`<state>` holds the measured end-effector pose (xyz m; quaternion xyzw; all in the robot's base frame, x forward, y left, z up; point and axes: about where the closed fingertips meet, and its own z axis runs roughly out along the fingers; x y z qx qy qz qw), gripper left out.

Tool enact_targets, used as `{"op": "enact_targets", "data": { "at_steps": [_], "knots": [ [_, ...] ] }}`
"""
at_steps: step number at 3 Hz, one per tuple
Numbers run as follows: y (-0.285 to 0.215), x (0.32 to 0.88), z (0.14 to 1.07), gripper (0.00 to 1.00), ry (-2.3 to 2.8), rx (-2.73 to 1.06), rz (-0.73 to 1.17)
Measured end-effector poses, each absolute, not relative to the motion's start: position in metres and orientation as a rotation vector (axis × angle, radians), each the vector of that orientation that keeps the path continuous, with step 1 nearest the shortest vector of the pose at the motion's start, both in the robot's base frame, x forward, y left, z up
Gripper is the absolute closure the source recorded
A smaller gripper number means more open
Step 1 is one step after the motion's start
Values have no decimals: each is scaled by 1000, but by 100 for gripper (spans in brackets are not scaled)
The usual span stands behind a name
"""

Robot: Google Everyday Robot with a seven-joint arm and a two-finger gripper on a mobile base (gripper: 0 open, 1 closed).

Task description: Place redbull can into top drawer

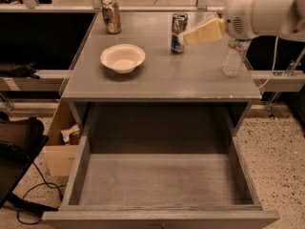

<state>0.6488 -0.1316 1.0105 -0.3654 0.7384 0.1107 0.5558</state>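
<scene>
The redbull can stands upright on the grey cabinet top, toward the back, right of centre. My gripper reaches in from the upper right on a white arm; its cream fingers point left and their tips are still higher than the can, near its right side. The top drawer is pulled out wide below the cabinet top, its flat grey bottom bare.
A white bowl sits left of the can. A stouter orange-brown can stands at the back left corner. A clear water bottle stands at the right, under my arm. A cardboard box and cables lie on the floor at the left.
</scene>
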Motion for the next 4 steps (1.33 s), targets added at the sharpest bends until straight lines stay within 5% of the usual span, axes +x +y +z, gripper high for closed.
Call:
{"op": "enact_targets", "data": {
  "at_steps": [4],
  "knots": [
    [-79,784,961,0,1805,-744,184]
  ]
}}
